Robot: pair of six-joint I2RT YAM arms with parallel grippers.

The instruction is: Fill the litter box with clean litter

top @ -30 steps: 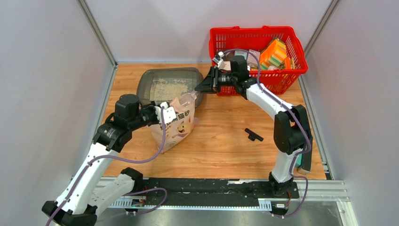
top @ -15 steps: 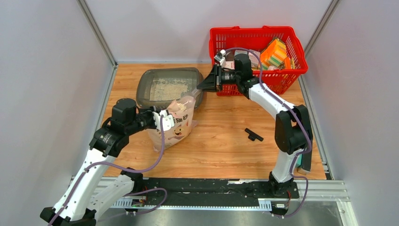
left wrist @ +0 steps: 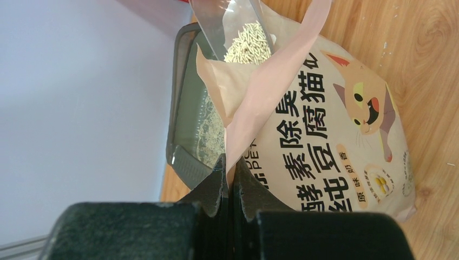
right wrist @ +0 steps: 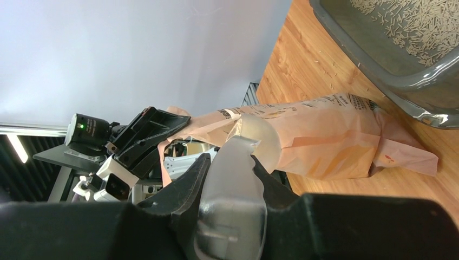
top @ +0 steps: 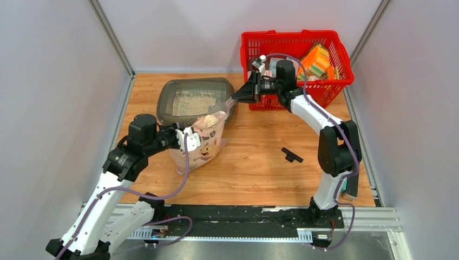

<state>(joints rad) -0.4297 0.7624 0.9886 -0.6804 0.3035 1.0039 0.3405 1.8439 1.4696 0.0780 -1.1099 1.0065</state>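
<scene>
The dark grey litter box (top: 169, 96) sits at the back left with a thin layer of pale litter (top: 194, 102) in it. The pinkish-cream litter bag (top: 203, 146) stands open just in front of it. My left gripper (top: 188, 138) is shut on the bag's top edge (left wrist: 230, 162). My right gripper (top: 242, 97) is shut on the handle of the translucent scoop (top: 226, 104). The scoop's bowl (left wrist: 234, 24) holds litter (left wrist: 248, 46) and hangs over the bag's mouth. In the right wrist view the scoop handle (right wrist: 233, 179) sits between the jaws, with the bag (right wrist: 325, 135) and box (right wrist: 400, 70) beyond.
A red mesh basket (top: 319, 93) with packaged goods stands at the back right, just behind my right wrist. A small black T-shaped piece (top: 291, 156) lies on the wooden table right of centre. Grey walls close in on the left, right and back.
My right gripper has drawn back to the right, and the scoop has come up out of the bag with litter in it. My left gripper and the bag shifted slightly left and nearer.
</scene>
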